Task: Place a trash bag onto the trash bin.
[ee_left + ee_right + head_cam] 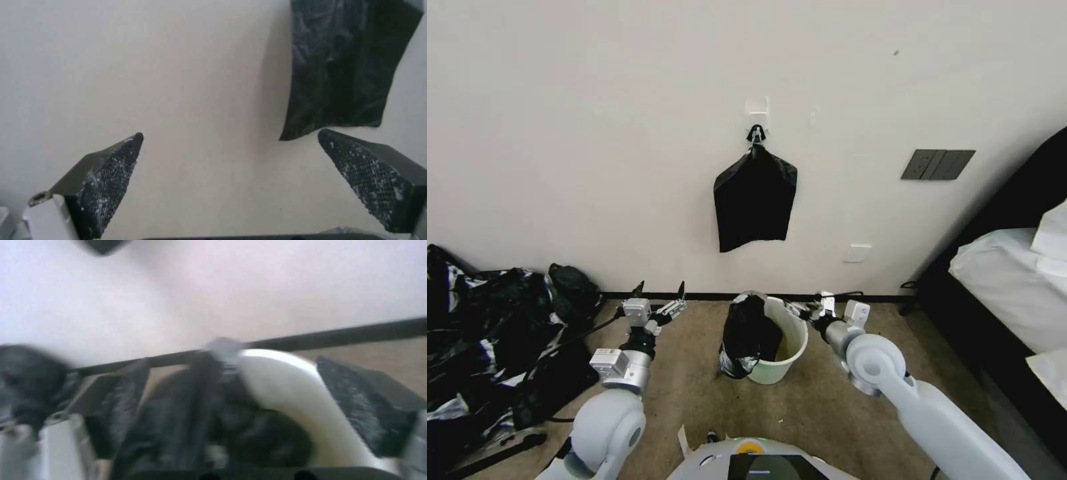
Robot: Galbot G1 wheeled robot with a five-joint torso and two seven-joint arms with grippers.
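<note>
The cream-white trash bin stands on the carpet by the wall. The glossy black trash bag is bunched over the bin's left rim, part inside and part hanging down the outside. My right gripper is open at the bin's right rim. In the right wrist view its fingers stand apart on either side of the trash bin's rim and the trash bag. To the left of the bin, my left gripper is open, raised and holds nothing. In the left wrist view the left gripper faces the wall.
A flat black bundle hangs from a wall hook above the bin, and the same bundle is ahead of the left gripper. A big black plastic heap lies at the left. A bed stands at the right.
</note>
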